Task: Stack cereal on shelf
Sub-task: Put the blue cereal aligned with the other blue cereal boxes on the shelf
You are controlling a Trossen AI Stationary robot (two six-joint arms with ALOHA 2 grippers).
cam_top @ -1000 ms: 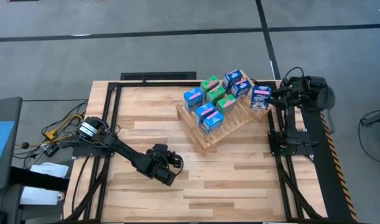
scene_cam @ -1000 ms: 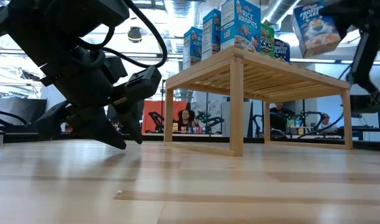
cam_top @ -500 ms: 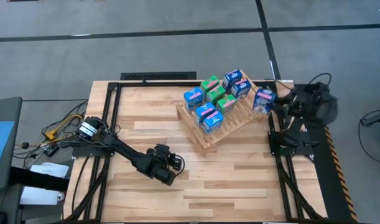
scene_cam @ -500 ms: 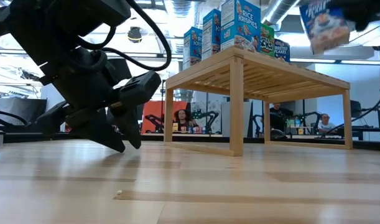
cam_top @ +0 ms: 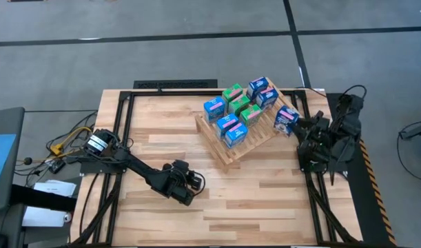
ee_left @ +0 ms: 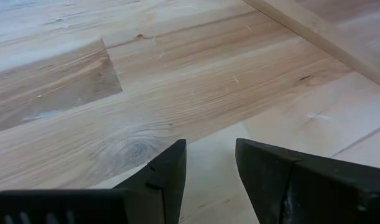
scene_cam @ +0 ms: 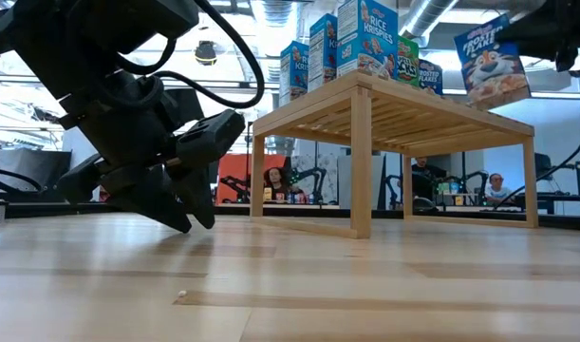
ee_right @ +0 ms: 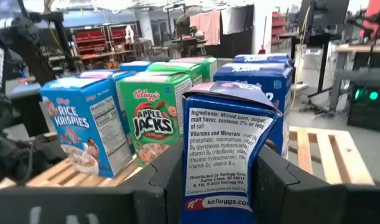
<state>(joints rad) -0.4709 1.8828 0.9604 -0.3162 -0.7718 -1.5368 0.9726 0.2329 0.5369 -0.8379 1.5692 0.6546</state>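
The slatted wooden rack (cam_top: 258, 141) stands at the table's far right of middle, with several small blue and green cereal boxes (cam_top: 232, 114) upright on it. They also show in the low view (scene_cam: 365, 38) and the right wrist view (ee_right: 153, 115). My right gripper (ee_right: 222, 186) is shut on a blue Frosted Flakes box (cam_top: 286, 118) at the rack's right end (scene_cam: 517, 123). My left gripper (ee_left: 209, 171) is open and empty, low over the tabletop left of the rack (cam_top: 185, 184). My right gripper pinches the blue box between its two fingers (ee_right: 162, 183), one on each broad face, with the narrow ingredients panel (ee_right: 224, 168) facing the wrist. The fingers come about level from the table's right side. The box (scene_cam: 492, 68) is tilted, lifted just above the rack's top.
Bare slats (ee_right: 314, 149) lie to the right of the standing boxes on the rack. Black frame rails (cam_top: 313, 193) run along the table's left and right sides. Cables and gear (cam_top: 58, 148) lie off the left edge. People sit in the room behind (scene_cam: 282, 180).
My right arm has swung toward the table's near edge and turned, carrying the blue box a little nearer and lower to the rack's right end. The box has stayed in the hold and is now tilted.
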